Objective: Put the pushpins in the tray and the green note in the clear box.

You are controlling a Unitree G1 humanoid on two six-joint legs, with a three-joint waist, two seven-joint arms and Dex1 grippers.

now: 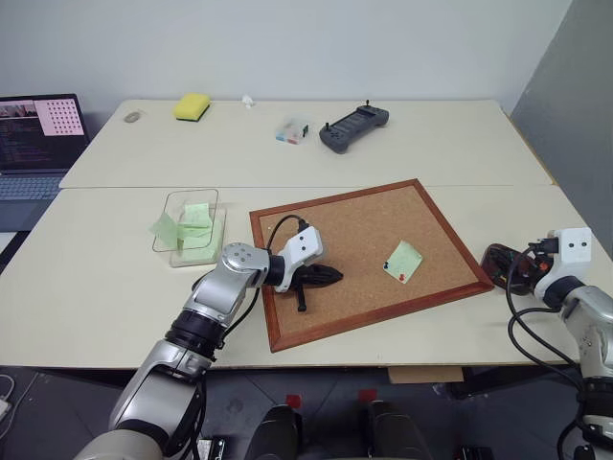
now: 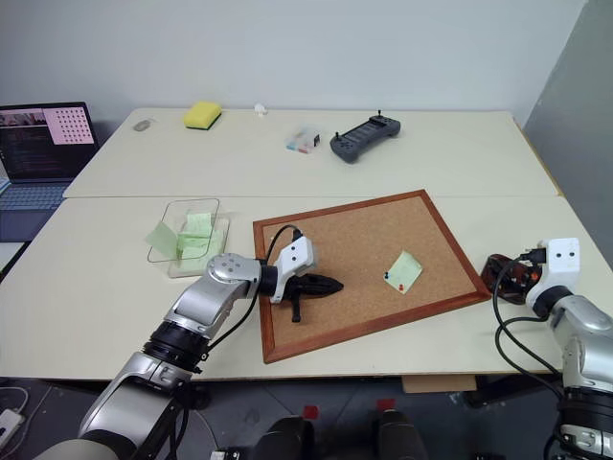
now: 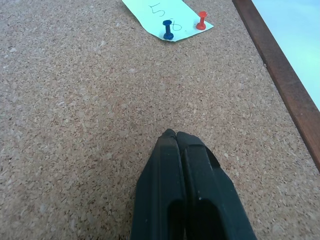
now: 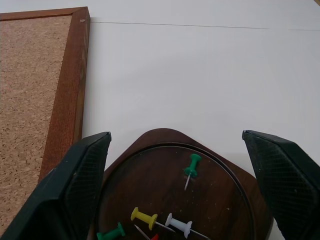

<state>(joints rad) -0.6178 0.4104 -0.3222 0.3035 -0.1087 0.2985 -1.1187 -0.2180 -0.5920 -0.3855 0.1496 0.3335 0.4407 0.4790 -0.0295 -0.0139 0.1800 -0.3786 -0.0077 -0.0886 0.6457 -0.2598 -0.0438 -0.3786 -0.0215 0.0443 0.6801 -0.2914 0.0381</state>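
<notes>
1. The cream worktop [image 1: 115,278] carried a wood-framed corkboard [image 1: 364,225] and, to its left, the clear plastic box [image 1: 190,226] holding pale green notes.
2. The left gripper [image 3: 172,135] hovered over the cork with its fingers pressed together, holding nothing.
3. The right gripper [image 4: 175,137] stood spread wide and empty over the dark reddish-brown tray [image 4: 165,165], where a green-headed pushpin [image 4: 190,169] lay among others.
4. The pale green square note [image 1: 403,260] stayed pinned on the corkboard by a red-headed pushpin [image 3: 201,20] and a blue one [image 3: 167,29].

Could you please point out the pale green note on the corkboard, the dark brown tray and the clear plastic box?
Pale green paper note [image 1: 404,259], left eye view, its middle.
Dark reddish-brown tray [image 4: 150,170], right wrist view, bare floor.
Clear plastic box [image 1: 189,199], left eye view, far wall.
</notes>
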